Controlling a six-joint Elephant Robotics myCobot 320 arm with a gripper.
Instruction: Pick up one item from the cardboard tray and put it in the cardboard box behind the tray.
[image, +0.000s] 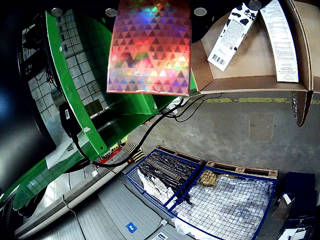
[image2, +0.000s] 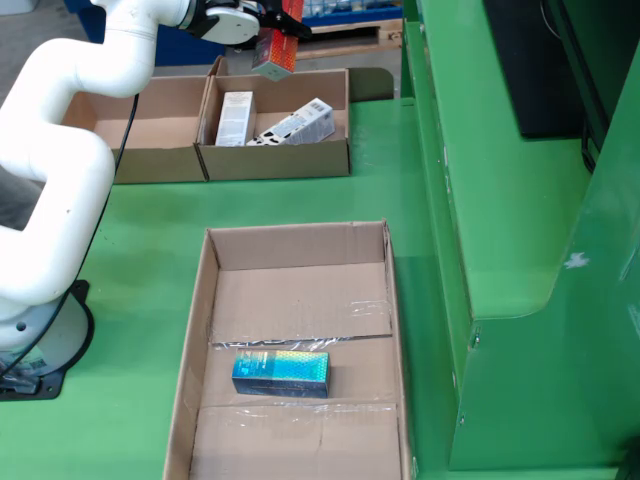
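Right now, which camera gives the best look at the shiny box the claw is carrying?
The claw-mounted view: the shiny box fills its upper middle, its rainbow triangle pattern plain. In the fixed view, the same box is only a small reddish shape above the far cardboard box.

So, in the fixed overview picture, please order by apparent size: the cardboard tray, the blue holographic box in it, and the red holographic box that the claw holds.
1. Cardboard tray, clearly largest.
2. Blue holographic box.
3. Red holographic box; it is farther from the camera, so its real size may match the blue one.

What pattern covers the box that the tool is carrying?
Shiny rainbow triangles on the carried box, clearest in the tool-mounted view.
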